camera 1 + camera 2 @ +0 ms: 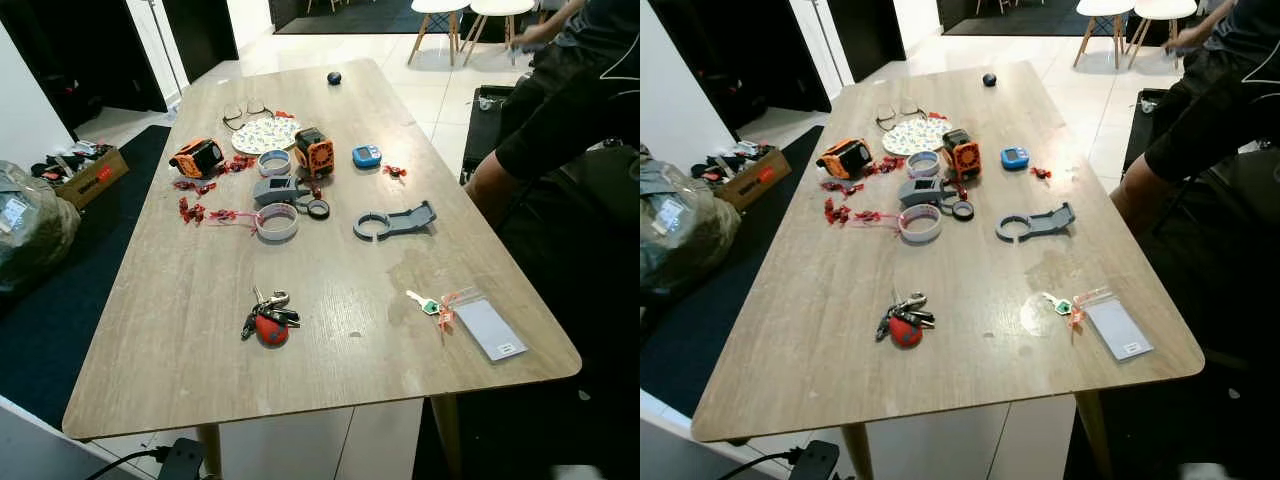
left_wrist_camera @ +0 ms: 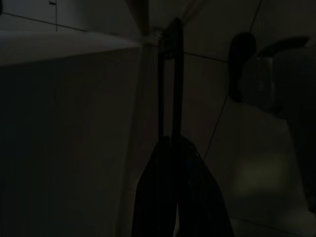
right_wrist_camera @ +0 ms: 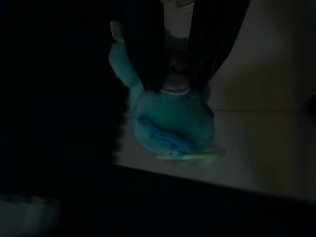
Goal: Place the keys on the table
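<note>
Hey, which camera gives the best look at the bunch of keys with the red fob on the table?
The left eye view: the keys lie unobstructed near the table's front edge, in good light. The right eye view shows them about as clearly. The two wrist views are dark, and no keys can be made out there.

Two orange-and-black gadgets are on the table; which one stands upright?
The orange gadget beside the patterned plate's right edge stands upright; the other orange gadget, further left, lies tipped over.

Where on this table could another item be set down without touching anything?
Bare wood lies left of the red key bunch, and between it and the card sleeve. The far middle around the tape rolls and orange tools is crowded.
</note>
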{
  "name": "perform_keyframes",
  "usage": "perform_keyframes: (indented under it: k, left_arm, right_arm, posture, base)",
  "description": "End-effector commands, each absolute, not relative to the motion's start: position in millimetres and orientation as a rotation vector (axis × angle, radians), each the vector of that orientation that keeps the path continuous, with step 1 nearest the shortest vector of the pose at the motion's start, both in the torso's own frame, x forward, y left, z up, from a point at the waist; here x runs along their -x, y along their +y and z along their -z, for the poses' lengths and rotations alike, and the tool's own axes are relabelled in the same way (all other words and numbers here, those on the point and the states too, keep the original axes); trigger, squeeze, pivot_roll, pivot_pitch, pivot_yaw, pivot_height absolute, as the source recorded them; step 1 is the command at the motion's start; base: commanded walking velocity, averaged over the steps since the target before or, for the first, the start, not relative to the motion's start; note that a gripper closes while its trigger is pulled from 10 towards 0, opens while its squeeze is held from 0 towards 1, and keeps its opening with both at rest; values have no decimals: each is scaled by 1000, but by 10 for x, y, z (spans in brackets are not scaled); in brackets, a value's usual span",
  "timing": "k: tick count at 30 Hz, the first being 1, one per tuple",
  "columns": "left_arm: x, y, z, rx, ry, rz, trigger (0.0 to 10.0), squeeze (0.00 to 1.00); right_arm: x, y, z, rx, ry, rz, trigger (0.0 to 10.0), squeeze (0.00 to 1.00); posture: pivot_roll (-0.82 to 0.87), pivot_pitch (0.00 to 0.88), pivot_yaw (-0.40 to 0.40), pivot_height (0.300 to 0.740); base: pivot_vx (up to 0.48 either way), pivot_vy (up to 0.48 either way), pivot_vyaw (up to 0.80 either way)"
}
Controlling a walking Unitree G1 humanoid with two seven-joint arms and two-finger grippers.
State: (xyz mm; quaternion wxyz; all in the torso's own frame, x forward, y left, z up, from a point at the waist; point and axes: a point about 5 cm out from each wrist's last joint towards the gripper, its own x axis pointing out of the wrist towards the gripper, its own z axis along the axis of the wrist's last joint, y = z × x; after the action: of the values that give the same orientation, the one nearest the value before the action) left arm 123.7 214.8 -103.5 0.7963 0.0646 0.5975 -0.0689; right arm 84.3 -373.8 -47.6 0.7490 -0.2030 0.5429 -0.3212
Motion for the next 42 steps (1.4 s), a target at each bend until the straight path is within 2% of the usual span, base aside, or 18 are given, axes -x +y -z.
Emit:
perform_keyframes:
  k: [1, 3, 6, 11, 14, 15, 19, 22, 23, 24, 25, 27, 28, 31, 38, 39, 41, 42]
  left_arm:
    - [-1234, 2184, 1029, -146, 1284, 137, 10000, 0]
    - [-1233, 2179, 1030, -148, 1287, 149, 10000, 0]
    - [-1233, 2177, 1030, -150, 1287, 155, 10000, 0]
    - [-1234, 2177, 1029, -160, 1288, 168, 10000, 0]
    - [-1236, 2183, 1026, -166, 1288, 177, 10000, 0]
    - [-1237, 2184, 1025, -167, 1288, 179, 10000, 0]
    - [-1240, 2187, 1024, -168, 1289, 182, 10000, 0]
    - [-1242, 2188, 1023, -169, 1291, 185, 10000, 0]
    - [-1242, 2188, 1023, -169, 1291, 185, 10000, 0]
    - [-1242, 2188, 1023, -169, 1291, 186, 10000, 0]
    - [-1242, 2188, 1023, -169, 1291, 186, 10000, 0]
    - [-1245, 2185, 1022, -170, 1292, 187, 10000, 0]
    - [-1245, 2185, 1022, -170, 1292, 187, 10000, 0]
    - [-1250, 2180, 1022, -172, 1292, 189, 10000, 0]
    - [-1258, 2176, 1020, -172, 1290, 192, 10000, 0]
    - [-1259, 2174, 1020, -171, 1290, 193, 10000, 0]
    - [-1260, 2172, 1020, -170, 1290, 194, 10000, 0]
    - [-1260, 2172, 1020, -170, 1290, 194, 10000, 0]
  right_arm:
    - [-888, -3857, 372, 454, 1132, 787, 10000, 0]
    - [-1091, -4183, 14, 527, 982, 936, 10000, 0]
    - [-1309, -4390, -317, 578, 840, 1034, 10000, 0]
    - [-1777, -4473, -786, 644, 566, 1046, 10000, 0]
    - [-2646, -4074, -1399, 623, 140, 736, 10000, 0]
    - [-2798, -3944, -1517, 620, 66, 649, 10000, 0]
    - [-3040, -3675, -1692, 587, -42, 478, 10000, 0]
    - [-3336, -3079, -1912, 520, -175, 161, 10000, 0]
    - [-3336, -3079, -1912, 520, -175, 161, 10000, 0]
    - [-3388, -2860, -1936, 486, -197, 39, 10000, 0]
    - [-3388, -2860, -1936, 486, -197, 39, 10000, 0]
    - [-3441, -2469, -1910, 450, -198, -172, 10000, 0]
    - [-3441, -2469, -1910, 450, -198, -172, 10000, 0]
    - [-3482, -2125, -1801, 491, -166, -327, 10000, 0]
    - [-3507, -1977, -1710, 476, -126, -382, 10000, 0]
    - [-3506, -1966, -1688, 472, -107, -388, 10000, 55]
    - [-3490, -1961, -1665, 470, -82, -407, 10000, 1000]
    - [-3490, -1961, -1665, 470, -82, -407, 10000, 1000]
  posture:
    - [-114, 59, 106, 740]
    - [-125, 66, 114, 740]
    - [-125, 66, 114, 740]
    - [-133, 71, 121, 740]
    - [-132, 68, 119, 740]
    - [-132, 68, 119, 740]
    - [-130, 65, 118, 740]
    - [-124, 58, 114, 740]
    - [-124, 58, 114, 740]
    - [-124, 58, 114, 740]
    - [-124, 58, 114, 740]
    - [-119, 52, 112, 740]
    - [-119, 52, 112, 740]
    - [-119, 48, 114, 740]
    - [-116, 44, 116, 740]
    - [-116, 44, 116, 740]
    - [-116, 44, 116, 740]
    - [-116, 44, 116, 740]
  base:
    - [0, 0, 0]
    - [0, 0, 0]
    - [0, 0, 0]
    - [0, 0, 0]
    - [0, 0, 0]
    - [0, 0, 0]
    - [0, 0, 0]
    - [0, 0, 0]
    - [0, 0, 0]
    - [0, 0, 0]
    - [0, 0, 0]
    - [0, 0, 0]
    - [0, 0, 0]
    - [0, 0, 0]
    - [0, 0, 0]
    - [0, 0, 0]
    - [0, 0, 0]
    - [0, 0, 0]
